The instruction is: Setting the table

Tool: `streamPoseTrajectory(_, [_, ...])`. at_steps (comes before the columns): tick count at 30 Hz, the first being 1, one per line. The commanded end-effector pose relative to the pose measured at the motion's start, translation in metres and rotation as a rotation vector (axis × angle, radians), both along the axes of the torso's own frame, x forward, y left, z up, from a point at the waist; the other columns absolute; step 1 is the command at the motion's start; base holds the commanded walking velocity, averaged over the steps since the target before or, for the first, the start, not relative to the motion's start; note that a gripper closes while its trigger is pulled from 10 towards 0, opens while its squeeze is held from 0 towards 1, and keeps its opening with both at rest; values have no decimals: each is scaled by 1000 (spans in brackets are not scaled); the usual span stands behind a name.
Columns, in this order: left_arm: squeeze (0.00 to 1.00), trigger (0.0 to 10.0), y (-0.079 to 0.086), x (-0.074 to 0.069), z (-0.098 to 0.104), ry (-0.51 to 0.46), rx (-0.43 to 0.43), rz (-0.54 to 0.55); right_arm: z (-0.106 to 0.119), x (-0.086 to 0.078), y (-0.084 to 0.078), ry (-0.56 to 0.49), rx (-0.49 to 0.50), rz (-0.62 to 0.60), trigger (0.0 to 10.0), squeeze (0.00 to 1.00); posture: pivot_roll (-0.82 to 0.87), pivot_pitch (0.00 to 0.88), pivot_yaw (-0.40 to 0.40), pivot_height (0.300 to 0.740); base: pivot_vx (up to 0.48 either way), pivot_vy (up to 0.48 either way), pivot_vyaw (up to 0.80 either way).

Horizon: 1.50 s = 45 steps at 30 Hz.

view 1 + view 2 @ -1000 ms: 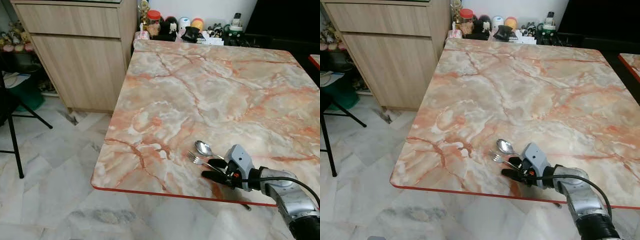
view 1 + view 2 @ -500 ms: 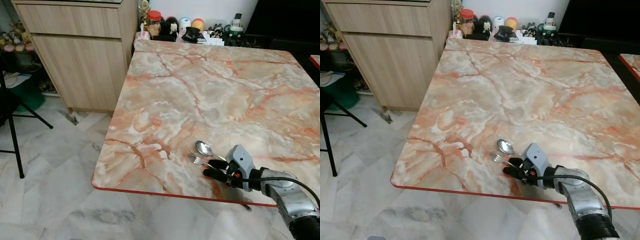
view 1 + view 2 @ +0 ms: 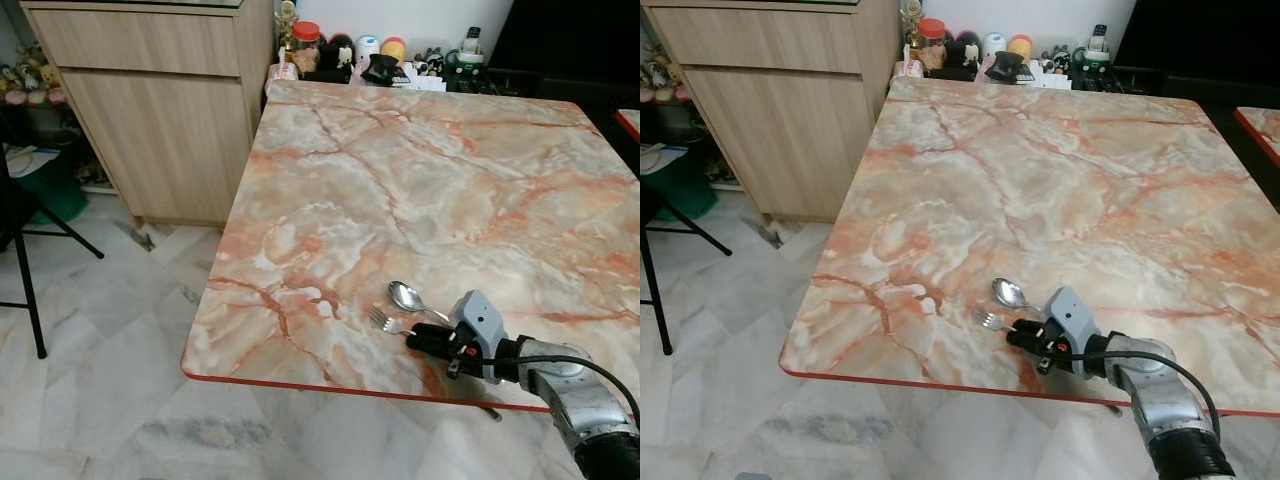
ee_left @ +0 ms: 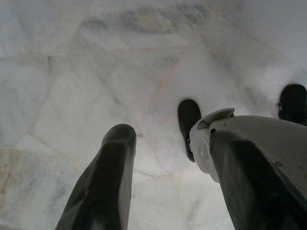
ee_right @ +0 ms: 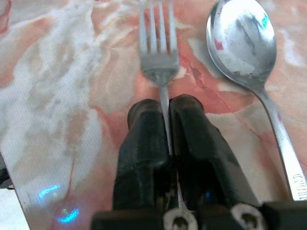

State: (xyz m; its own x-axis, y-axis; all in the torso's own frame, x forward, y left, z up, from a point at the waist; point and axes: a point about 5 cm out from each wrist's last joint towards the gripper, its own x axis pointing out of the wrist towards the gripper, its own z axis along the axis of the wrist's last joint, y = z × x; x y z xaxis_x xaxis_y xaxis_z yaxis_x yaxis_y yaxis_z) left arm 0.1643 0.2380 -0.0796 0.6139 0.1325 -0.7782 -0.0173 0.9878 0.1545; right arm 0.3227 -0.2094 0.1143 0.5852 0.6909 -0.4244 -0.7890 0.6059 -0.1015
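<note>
— Where is the right pincer (image 5: 165, 108)?

— Low over the near right part of the marbled desk (image 3: 400, 180), close to its red near edge. Its two black fingers (image 5: 144, 143) are clenched on the handle of the fork (image 5: 158, 52), which runs straight between them, tines pointing away from the wrist.

— And the fork itself, is it up or down?

— It lies at the desk surface, tines toward the left; whether it is lifted a little I cannot tell.

— What lies beside it?

— The spoon (image 5: 244, 43), just on the far side of the fork, bowl up, its handle running back under the silver wrist. The two pieces lie near each other, apart.

— The other arm?

— The left pincer (image 4: 168, 158) hangs over the pale marble floor (image 4: 96, 72), fingers spread and released, with the robot's dark feet (image 4: 188, 120) below.

— Anything else around?

— A wooden cabinet (image 3: 150, 90) stands left of the desk, and small jars and figurines (image 3: 350, 50) crowd beyond its far edge
</note>
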Motion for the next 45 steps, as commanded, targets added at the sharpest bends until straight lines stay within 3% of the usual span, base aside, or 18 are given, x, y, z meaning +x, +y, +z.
streamPoseTrajectory(1, [0, 10000, 0, -13, -6, 59, 1, -10, -20, -9, -4, 88, -44, -20, 235, 0, 34, 203, -25, 740, 0, 0, 0])
streamPoseTrajectory(10, [0, 10000, 1, -14, -6, 62, 3, -10, -23, -9, 0, 88, -40, -18, 0, 0, 36, 204, -26, 740, 0, 0, 0])
streamPoseTrajectory(16, [0, 10000, 0, -14, -7, 65, 6, -15, -19, -4, 12, 36, -4, -55, 0, 0, 36, 203, -25, 740, 0, 0, 0])
streamPoseTrajectory(28, [0, 10000, 0, -12, -6, 66, 9, -22, 18, 9, 53, -158, 215, -113, 0, 0, 39, 184, -22, 740, 0, 0, 0])
streamPoseTrajectory(38, [0, 10000, -1, -12, -6, 68, 7, -24, 43, 13, 61, -258, 259, -111, 0, 0, 36, 186, -25, 740, 0, 0, 0])
streamPoseTrajectory(41, [0, 10000, -2, -13, -7, 70, 6, -22, 55, 17, 57, -357, 272, -202, 0, 0, 36, 192, -27, 740, 0, 0, 0])
streamPoseTrajectory(42, [0, 10000, -2, -14, -7, 72, 6, -22, 62, 20, 54, -407, 291, -306, 4392, 0, 36, 192, -27, 740, 0, 0, 0])
streamPoseTrajectory(43, [0, 10000, -2, -14, -7, 72, 6, -22, 62, 20, 54, -407, 291, -306, 4392, 0, 36, 192, -27, 740, 0, 0, 0])
streamPoseTrajectory(44, [0, 10000, -2, -14, -7, 73, 6, -22, 66, 22, 53, -444, 299, -367, 10000, 0, 36, 192, -27, 740, 0, 0, 0])
streamPoseTrajectory(45, [0, 10000, -2, -15, -8, 74, 5, -22, 72, 22, 51, -486, 343, -463, 10000, 0, 32, 199, -29, 740, 0, 0, 0])
